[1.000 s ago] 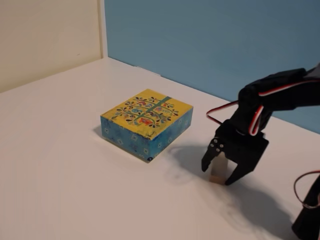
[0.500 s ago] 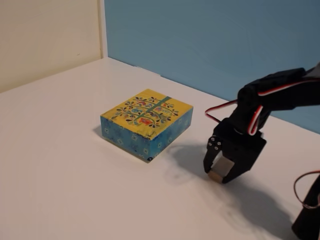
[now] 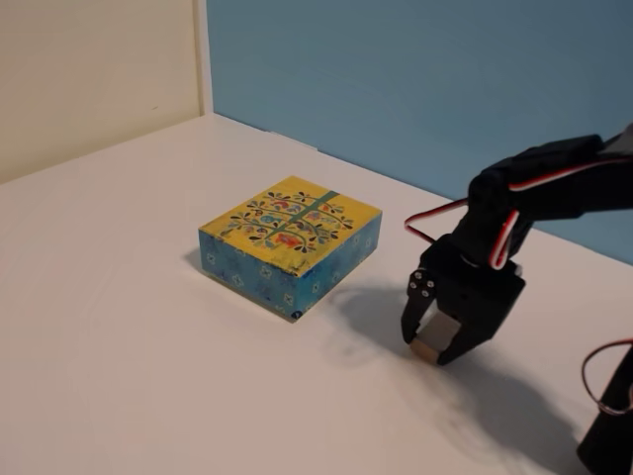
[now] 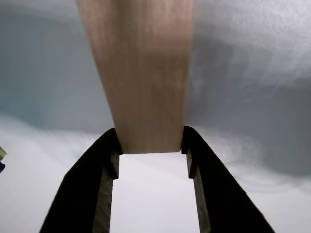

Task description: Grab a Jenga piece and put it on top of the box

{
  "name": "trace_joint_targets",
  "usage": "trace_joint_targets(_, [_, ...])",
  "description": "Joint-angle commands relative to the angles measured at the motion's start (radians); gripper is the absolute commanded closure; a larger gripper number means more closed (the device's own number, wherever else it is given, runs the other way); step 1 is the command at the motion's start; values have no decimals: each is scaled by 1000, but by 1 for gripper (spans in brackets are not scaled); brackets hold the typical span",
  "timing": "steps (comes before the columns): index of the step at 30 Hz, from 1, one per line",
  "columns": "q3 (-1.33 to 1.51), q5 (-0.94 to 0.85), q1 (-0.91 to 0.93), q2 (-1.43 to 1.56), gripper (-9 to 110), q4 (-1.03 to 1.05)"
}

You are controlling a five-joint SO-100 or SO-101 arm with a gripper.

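Note:
The Jenga piece (image 4: pixel 143 82) is a pale tan wooden block that lies on the white table between my two black fingers (image 4: pixel 92 194). In the wrist view both fingers press its near end from either side. In the fixed view my gripper (image 3: pixel 435 348) is down at the table to the right of the box, with the block (image 3: pixel 427 350) showing at its tips. The box (image 3: pixel 292 237) has a yellow top with a tree pattern and blue sides. It sits left of the gripper, apart from it, with nothing on top.
The white table (image 3: pixel 119 327) runs wide to the left and front of the box. A blue wall (image 3: pixel 415 79) stands behind. My black arm (image 3: pixel 554 188) with red and white cables reaches in from the right.

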Motion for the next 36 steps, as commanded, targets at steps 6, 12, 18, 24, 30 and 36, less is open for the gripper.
trace_joint_targets(6, [-23, 8, -3, 17, 96, -5])
trace_joint_targets(12, [-26, -2, 14, 14, 91, -6])
trace_joint_targets(18, [-23, 0, -2, 15, 87, 0])
trace_joint_targets(24, [-23, 3, -2, 21, 83, -3])
trace_joint_targets(30, [-23, 8, 0, 25, 79, 0])
trace_joint_targets(36, [-21, 11, 0, 41, 77, 2])
